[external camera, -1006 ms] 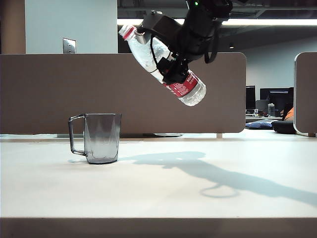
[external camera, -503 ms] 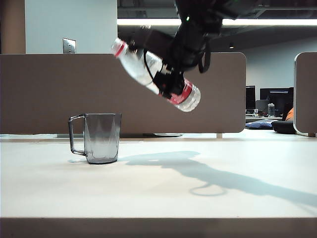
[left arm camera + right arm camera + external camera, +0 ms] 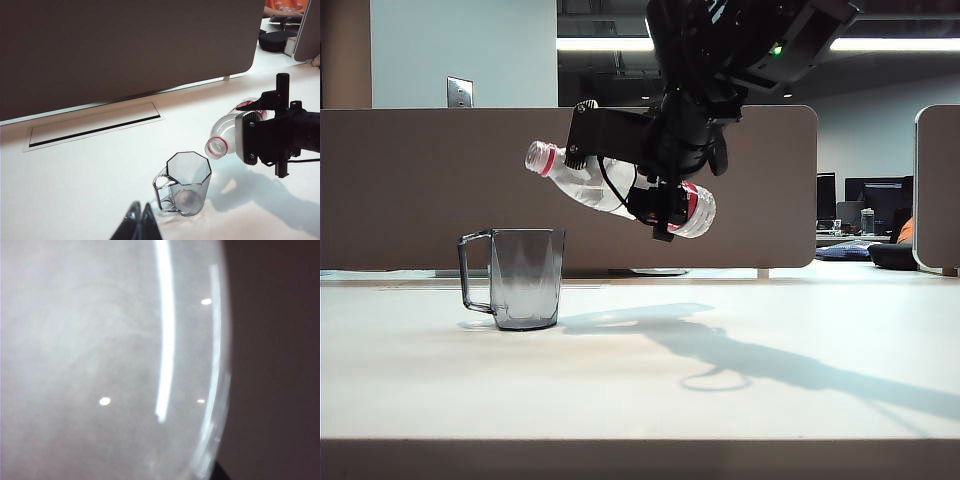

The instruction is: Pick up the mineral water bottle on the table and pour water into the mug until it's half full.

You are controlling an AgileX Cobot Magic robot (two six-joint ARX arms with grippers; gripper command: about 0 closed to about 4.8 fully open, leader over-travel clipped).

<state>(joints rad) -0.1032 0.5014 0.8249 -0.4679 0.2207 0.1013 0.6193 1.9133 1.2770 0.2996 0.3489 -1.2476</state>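
Since a second ago the bottle (image 3: 620, 187) has dropped and tipped near level, mouth just above and right of the mug (image 3: 525, 278), which looks empty. Left gripper (image 3: 140, 224) hovers nearby, its jaws nearly together, holding nothing. Right gripper (image 3: 660, 195) clamps the bottle's lower half; tilt slowly with the mouth over the rim.

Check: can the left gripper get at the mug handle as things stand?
Probably yes. The left gripper sits near the mug, handle facing it; the bottle in the right gripper hangs above the far side.

Uncapped mineral water bottle (image 3: 590, 183) tilted above upright mug (image 3: 525, 278).
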